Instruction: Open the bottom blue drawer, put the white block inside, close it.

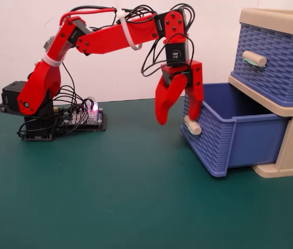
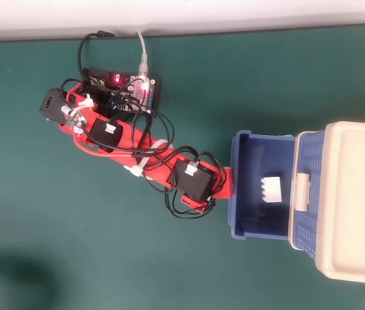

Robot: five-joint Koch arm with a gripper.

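Claw [image 1: 178,119] spread at bottom blue drawer [image 1: 224,140] handle, green mat [image 1: 110,197], white wall [image 1: 11,46]

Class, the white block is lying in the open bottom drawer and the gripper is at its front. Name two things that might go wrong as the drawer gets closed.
1. The gripper is open, with one finger just above the handle; a push may slip off the rounded handle.
2. It stands about centred on the bottom blue drawer's front in the overhead view, but the drawer may still skew and jam.
The white block might also slide.
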